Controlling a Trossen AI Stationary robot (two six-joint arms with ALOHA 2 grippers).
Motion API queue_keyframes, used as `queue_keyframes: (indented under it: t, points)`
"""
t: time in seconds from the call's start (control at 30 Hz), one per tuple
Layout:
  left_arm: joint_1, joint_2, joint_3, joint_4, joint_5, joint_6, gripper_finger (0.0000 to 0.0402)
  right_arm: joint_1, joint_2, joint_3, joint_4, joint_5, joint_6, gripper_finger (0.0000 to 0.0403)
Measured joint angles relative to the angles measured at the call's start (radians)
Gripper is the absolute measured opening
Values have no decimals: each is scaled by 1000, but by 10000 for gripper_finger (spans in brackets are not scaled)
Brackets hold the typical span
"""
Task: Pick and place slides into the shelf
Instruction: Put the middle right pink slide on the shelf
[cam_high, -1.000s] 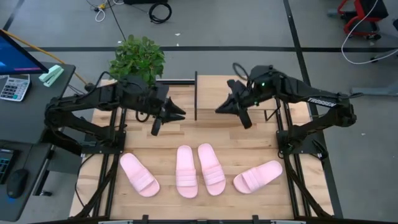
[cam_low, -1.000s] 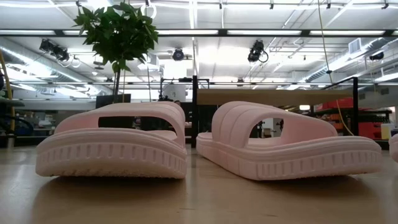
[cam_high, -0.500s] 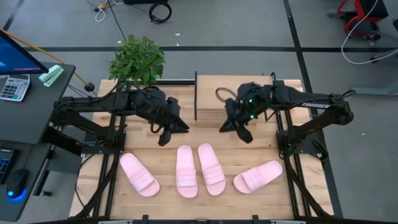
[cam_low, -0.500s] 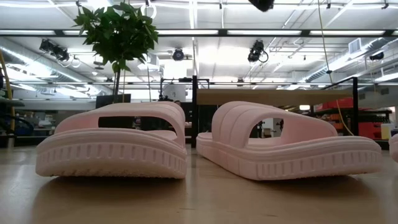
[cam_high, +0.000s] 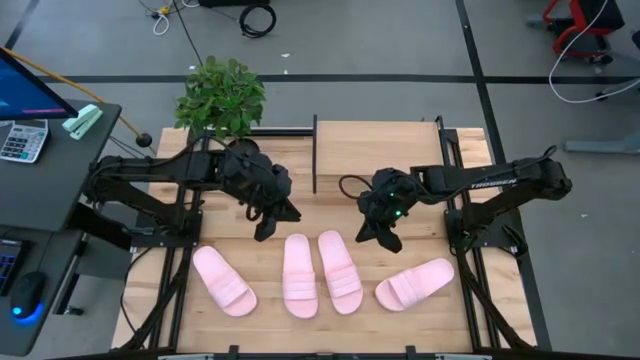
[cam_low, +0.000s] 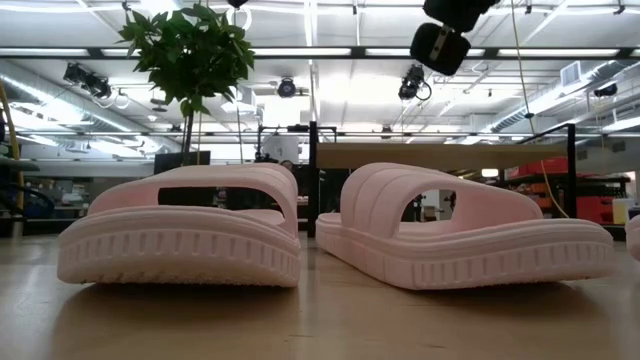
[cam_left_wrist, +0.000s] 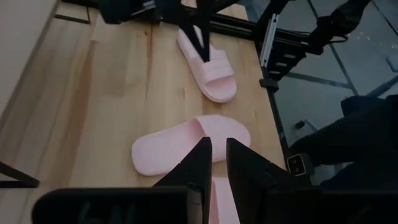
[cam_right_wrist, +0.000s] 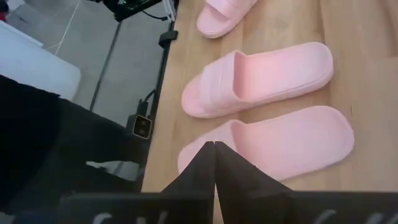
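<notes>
The left gripper (cam_high: 262, 232) is held above the bare wood just behind the row of slides, pointed down toward the gap between the far-left slide (cam_high: 224, 281) and the left-centre slide (cam_high: 299, 275). In the left wrist view its 2 fingers (cam_left_wrist: 200, 163) are seen nearly together with only a narrow slit between them, and nothing is gripped. The right gripper (cam_high: 384, 240) is held at a similar spot on the other side, above the table just behind the right-centre slide (cam_high: 340, 271) and the far-right slide (cam_high: 414, 284). Its fingers (cam_right_wrist: 214, 163) are seen pressed together to a single point in the right wrist view, clenched on nothing.

All 4 slides are left lying on the tabletop (cam_high: 330, 215) in a loose row along the near edge. The 2 centre slides are set close beside each other, lengthwise toward the shelf. The far-left slide is angled and stands apart from them, and the far-right slide is turned almost crosswise. From the low view, 2 slides (cam_low: 180, 238) (cam_low: 465, 232) are seen upright on their soles.

The shelf (cam_high: 375, 140) is placed at the far edge of the table, with no slide on its top panel. A potted plant (cam_high: 221, 95) is seen at the far left corner.
</notes>
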Motion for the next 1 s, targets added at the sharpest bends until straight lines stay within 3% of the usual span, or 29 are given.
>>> queue_keyframes:
  t: [0.47, 0.7, 1.0]
  points:
    - [-10, 0, 0, -26, 0, -35, 46, 0, 22, -60, 6, 14, -111, 14]
    - [-18, 12, -1, -117, -1, -85, 45, 5, 115, -64, 69, -22, -157, 30]
    - [-65, 52, -1, -156, 0, -78, 37, 65, 280, -64, 126, -48, -184, 78]
